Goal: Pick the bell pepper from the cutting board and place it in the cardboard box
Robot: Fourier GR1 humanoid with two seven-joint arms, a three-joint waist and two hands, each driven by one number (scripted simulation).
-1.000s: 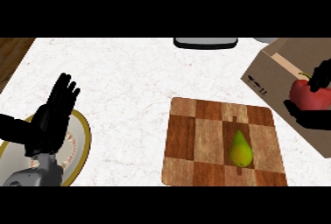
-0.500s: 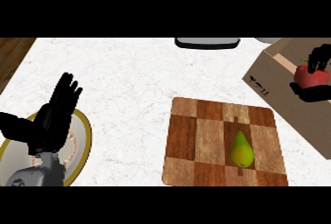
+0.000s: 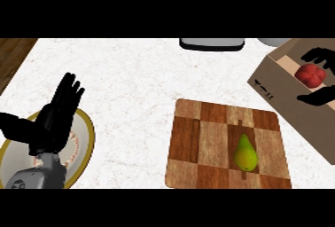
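Head view: pepper over the box, right hand around it

Right hand [image 3: 318,75] is at the far right, over the open cardboard box [image 3: 274,84]. Fingers show above the red bell pepper [image 3: 311,75] and the thumb below it, curved around it on both sides. Whether they actually touch the pepper, cannot tell. Pepper sits inside the box outline, near its upper right part; cannot tell if it rests on the box bottom or hangs above it.

Box stands on the white speckled surface [image 3: 131,75], tilted in the view, just beside the upper right corner of the cutting board [image 3: 203,150]. Board is a wooden checker pattern, lying flat at centre right. A green-yellow pear [image 3: 245,153] lies on its right half, stem end pointing away from the robot. No pepper on the board.

Left hand [image 3: 56,115] is at the left, fingers straight and spread, pointing up, holding nothing, resting. It sits over a plate with a yellow rim [image 3: 88,142] at the lower left, partly hiding it. Grey forearm below it.

Top edge: a grey object [image 3: 211,43], cut off, and a pale rounded object [image 3: 271,41] behind the box, both too cropped to name. Dark wood strip [image 3: 13,55] at the upper left beyond the surface.
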